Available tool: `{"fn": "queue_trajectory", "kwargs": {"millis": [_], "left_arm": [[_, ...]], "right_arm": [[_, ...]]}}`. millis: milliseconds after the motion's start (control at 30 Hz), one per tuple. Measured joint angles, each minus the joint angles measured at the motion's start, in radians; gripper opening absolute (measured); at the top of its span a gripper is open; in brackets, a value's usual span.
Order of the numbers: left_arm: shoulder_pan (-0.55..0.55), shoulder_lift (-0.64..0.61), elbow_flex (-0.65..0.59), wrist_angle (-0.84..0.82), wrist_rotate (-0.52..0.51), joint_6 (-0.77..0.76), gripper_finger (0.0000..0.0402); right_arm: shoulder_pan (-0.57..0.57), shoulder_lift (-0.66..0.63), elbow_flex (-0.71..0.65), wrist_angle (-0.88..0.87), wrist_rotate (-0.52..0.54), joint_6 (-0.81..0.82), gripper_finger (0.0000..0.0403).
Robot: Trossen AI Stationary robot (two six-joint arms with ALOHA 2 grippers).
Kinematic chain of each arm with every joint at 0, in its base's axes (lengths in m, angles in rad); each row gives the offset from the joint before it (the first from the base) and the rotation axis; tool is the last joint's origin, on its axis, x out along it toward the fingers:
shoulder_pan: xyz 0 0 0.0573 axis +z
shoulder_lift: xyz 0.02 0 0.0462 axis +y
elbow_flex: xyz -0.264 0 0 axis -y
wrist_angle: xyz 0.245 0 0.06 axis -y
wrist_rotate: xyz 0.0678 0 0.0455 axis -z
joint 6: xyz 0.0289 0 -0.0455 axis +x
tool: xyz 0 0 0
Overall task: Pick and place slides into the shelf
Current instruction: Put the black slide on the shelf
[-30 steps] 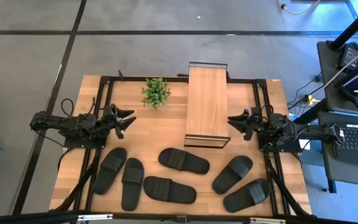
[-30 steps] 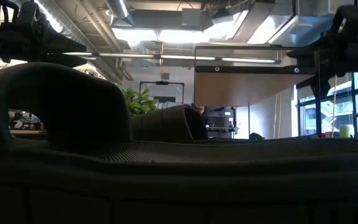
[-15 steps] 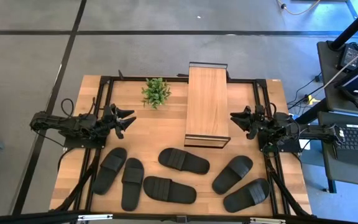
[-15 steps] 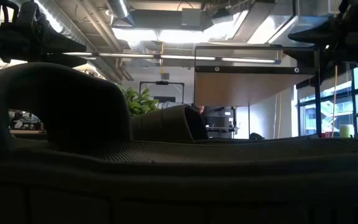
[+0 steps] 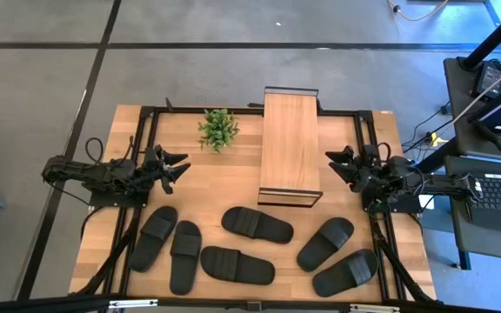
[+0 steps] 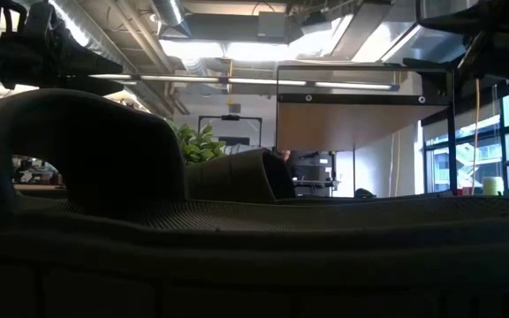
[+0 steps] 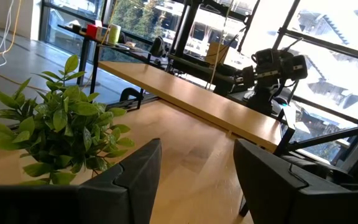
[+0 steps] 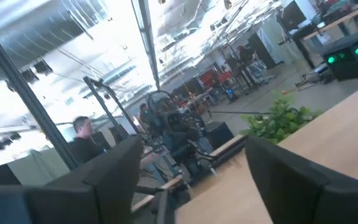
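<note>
Several black slides lie soles down on the near half of the table, among them one at the left [image 5: 153, 236], one in the middle [image 5: 257, 224] and one at the right [image 5: 345, 272]. One slide [image 6: 104, 159] fills the foreground of the low view. The shelf [image 5: 290, 148], with a light wood top and a thin black frame, stands at the far middle of the table. My left gripper [image 5: 177, 167] [image 7: 194, 149] waits open at the left, pointing level toward the shelf. My right gripper [image 5: 334, 163] [image 8: 191, 149] is open just right of the shelf, tipped upward, with nothing between its fingers.
A small green potted plant [image 5: 218, 129] [image 7: 61, 130] stands left of the shelf, ahead of my left gripper. Bare tabletop [image 5: 224, 183] lies between the two grippers and the slides. A desk with a keyboard [image 5: 498, 196] stands beyond the table's right edge.
My right gripper has risen and tipped its fingers upward, drawing back a little toward the table's right edge; in the low view it has climbed almost out of the picture's top. The slides and the shelf have stayed where they were.
</note>
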Motion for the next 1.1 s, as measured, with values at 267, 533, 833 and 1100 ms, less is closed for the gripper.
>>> {"fn": "queue_trajectory", "kwargs": {"millis": [267,533,833,1100], "left_arm": [[0.000,0.000,0.000,0.000,0.000,0.000,0.0195],[0.000,0.000,0.000,0.000,-0.001,0.000,0.0195],[0.000,0.000,0.000,0.000,-0.031,0.002,0.0195],[0.000,0.000,0.000,0.000,-0.034,0.002,0.0195]], "right_arm": [[0.000,0.018,0.162,-0.186,-0.023,-0.015,0.0285],[0.000,0.212,0.630,-0.901,-0.067,0.062,0.0263],[0.000,0.510,0.961,-1.350,-0.373,0.149,0.0262],[0.007,0.728,0.930,-1.599,-0.572,0.218,0.0262]]}}
